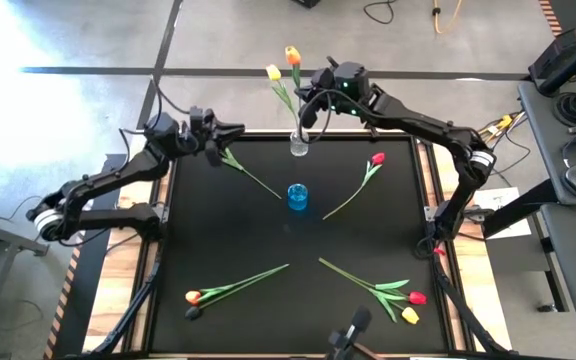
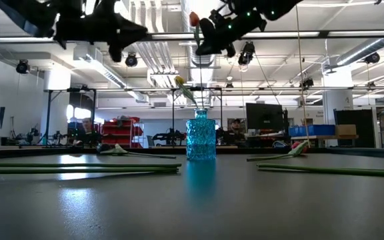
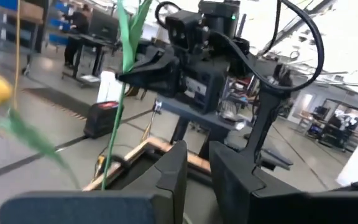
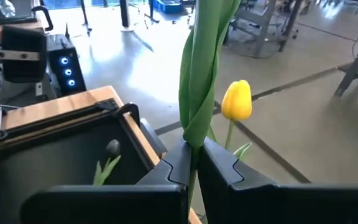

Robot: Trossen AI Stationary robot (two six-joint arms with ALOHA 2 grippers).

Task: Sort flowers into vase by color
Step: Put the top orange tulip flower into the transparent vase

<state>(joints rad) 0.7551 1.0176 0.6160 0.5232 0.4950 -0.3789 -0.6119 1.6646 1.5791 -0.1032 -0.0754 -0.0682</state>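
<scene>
Yellow tulip (image 1: 273, 72) stood in the clear vase (image 1: 298, 143). Right gripper (image 1: 306, 113) clamped an orange tulip's (image 1: 292, 54) stem above that vase. Left gripper (image 1: 211, 141) hung empty nearby, its fingers nearly shut. Blue vase (image 1: 298, 196) was empty; six tulips remained flat.

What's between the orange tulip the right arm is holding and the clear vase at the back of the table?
Nothing solid. The right gripper has its jaws shut on the orange tulip stem, above the clear vase. Only the yellow tulip already in that vase stands close beside it.
</scene>
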